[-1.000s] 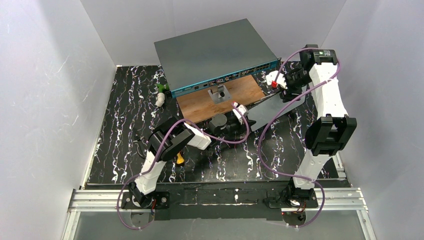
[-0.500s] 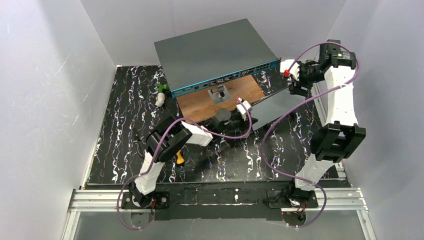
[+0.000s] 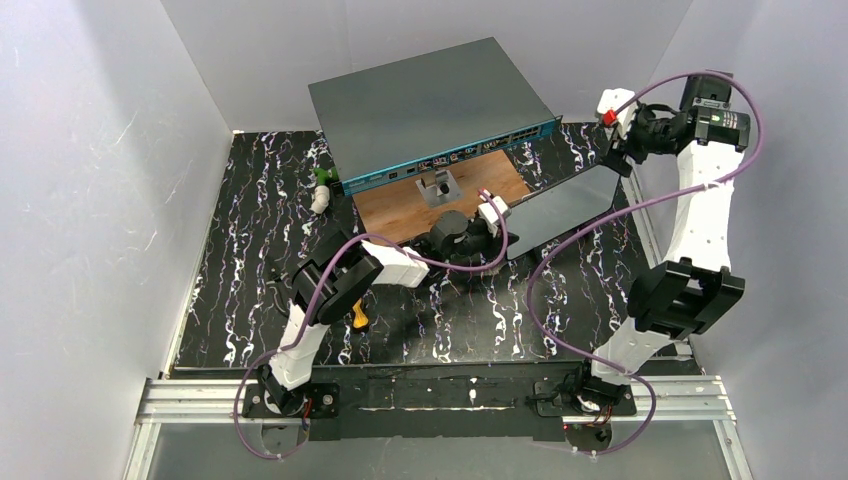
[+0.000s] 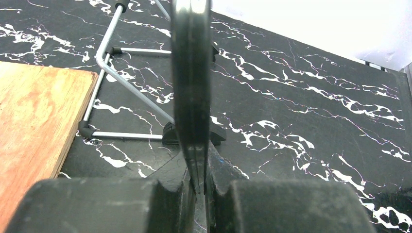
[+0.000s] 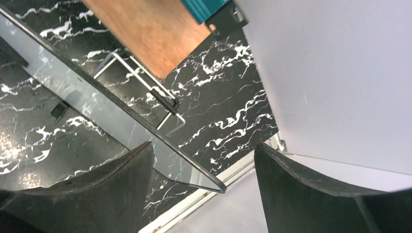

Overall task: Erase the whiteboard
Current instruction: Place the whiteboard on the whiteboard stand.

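Left end effector (image 3: 492, 216) pinches the whiteboard (image 3: 560, 207) by its near edge, holding it tilted over the tabletop (image 3: 250, 250), just right of the wooden board (image 3: 400, 210), close to the stand (image 4: 131, 87). Spread wide, my right end effector (image 3: 617, 140) hangs by the wall (image 3: 780, 200), apart from it.

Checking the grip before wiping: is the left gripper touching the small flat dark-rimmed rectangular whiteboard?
Touching. In the left wrist view, the left gripper is shut on the whiteboard, pinching its rim with no gap.
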### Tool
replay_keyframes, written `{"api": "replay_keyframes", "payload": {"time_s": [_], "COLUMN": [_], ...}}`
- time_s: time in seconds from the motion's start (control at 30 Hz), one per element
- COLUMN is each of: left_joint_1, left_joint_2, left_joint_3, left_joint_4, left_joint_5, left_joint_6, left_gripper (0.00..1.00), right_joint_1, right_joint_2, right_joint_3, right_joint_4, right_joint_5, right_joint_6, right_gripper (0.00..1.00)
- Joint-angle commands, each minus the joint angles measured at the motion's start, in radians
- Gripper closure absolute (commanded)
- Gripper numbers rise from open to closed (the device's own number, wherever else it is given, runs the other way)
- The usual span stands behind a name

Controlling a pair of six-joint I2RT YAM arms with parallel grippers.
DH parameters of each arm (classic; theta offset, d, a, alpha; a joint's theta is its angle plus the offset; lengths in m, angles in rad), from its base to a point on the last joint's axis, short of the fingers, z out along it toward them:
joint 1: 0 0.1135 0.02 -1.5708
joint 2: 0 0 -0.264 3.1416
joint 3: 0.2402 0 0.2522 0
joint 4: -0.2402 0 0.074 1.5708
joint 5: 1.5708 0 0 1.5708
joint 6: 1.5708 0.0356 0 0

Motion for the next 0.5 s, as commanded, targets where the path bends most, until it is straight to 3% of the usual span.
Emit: {"api": "replay_keyframes", "payload": {"time_s": [0.0, 0.47], "left_joint_1": [0.003, 0.002], "left_joint_2": [-0.054, -0.052], "left_joint_3": [0.039, 0.149], "left_joint_4": [-0.049, -0.190], "left_joint_5": [0.017, 0.003], "left_joint_6": [0.020, -0.049], "left_gripper": [1.00, 0.98], "right_joint_1": [-0.012, -0.018], "right_joint_2": [-0.076, -0.204], "right_joint_3": [-0.007, -0.114], "right_joint_4": [0.113, 0.138], "right_joint_5": [-0.114, -0.264], "right_joint_6": [0.140, 0.316], "right_gripper": [0.18, 0.17]}}
